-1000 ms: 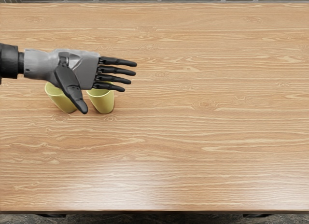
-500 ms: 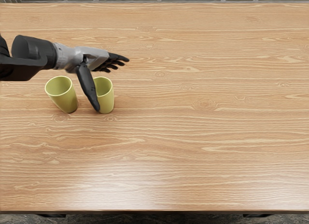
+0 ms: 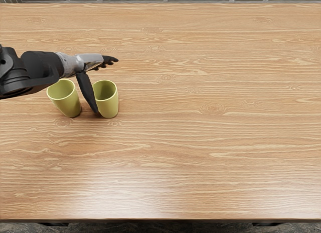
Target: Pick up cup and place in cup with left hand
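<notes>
Over the wooden tabletop (image 3: 200, 152), we should lower our spread, empty left hand (image 3: 89, 62) around the yellow-green cup (image 3: 109, 105) farther from the left edge, sparing its twin (image 3: 68, 104).

Left hand (image 3: 91, 62), fingers (image 3: 109, 60) extended: wide passage over table (image 3: 215, 107) ahead of fingertips. Obstacles, thumb side: forward cup (image 3: 109, 106) beside thumb (image 3: 86, 88), rear cup (image 3: 69, 105) back toward wrist. Gap between cups narrow, thumb partly across it.

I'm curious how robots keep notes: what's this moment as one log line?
left hand: open, thumb down beside right cup | right cup: upright on table | left cup: likewise | cups nested: no | right hand: out of view
</notes>
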Motion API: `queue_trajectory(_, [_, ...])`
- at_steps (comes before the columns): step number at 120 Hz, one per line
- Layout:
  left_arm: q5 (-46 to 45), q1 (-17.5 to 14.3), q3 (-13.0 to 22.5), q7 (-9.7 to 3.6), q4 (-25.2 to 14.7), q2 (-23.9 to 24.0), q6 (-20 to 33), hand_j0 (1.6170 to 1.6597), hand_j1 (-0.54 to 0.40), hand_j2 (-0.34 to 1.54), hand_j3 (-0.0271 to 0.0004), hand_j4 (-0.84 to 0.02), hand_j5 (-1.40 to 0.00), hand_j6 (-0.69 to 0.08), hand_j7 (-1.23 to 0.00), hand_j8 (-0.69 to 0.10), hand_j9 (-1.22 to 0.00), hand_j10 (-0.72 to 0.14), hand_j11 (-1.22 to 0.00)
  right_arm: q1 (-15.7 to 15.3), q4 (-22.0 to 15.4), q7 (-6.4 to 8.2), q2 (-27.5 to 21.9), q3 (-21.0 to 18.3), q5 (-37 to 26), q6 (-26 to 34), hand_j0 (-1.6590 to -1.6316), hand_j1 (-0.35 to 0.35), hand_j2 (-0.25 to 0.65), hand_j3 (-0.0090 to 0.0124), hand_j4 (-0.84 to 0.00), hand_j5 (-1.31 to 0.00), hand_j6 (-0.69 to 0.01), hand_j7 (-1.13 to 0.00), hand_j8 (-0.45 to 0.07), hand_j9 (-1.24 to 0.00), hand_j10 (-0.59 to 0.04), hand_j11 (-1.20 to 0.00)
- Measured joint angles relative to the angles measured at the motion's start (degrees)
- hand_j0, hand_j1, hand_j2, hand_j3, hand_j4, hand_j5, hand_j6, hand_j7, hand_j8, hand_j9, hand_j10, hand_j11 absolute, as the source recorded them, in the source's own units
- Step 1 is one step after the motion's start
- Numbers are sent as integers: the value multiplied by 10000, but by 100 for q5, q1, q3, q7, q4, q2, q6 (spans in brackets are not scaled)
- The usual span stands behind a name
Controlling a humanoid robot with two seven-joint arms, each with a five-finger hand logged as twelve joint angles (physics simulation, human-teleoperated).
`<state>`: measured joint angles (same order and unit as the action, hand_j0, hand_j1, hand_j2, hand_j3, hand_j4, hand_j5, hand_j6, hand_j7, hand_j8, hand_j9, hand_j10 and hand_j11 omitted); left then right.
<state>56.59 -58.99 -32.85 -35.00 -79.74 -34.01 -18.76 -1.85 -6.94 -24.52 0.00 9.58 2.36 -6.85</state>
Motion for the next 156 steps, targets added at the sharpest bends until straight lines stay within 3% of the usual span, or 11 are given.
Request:
queue_trajectory(79, [132, 213, 103, 0, 227, 435, 413, 16581, 1352, 375, 0, -1820, -2334, -1829, -2333, -1826, -2332, -1815, -2331, 1, 0, 0, 0, 0, 1, 0, -16581, -3491, 0, 0, -2, 0, -3, 0, -2, 0, -1, 0])
queue_trajectory(156, [132, 212, 248, 0, 435, 386, 531, 16580, -172, 634, 0, -3090, -3988, -3097, -3987, -3095, -3985, -3085, -3984, 1, 0, 0, 0, 0, 1, 0, -16581, -3491, 0, 0, -2, 0, -3, 0, -2, 0, -1, 0])
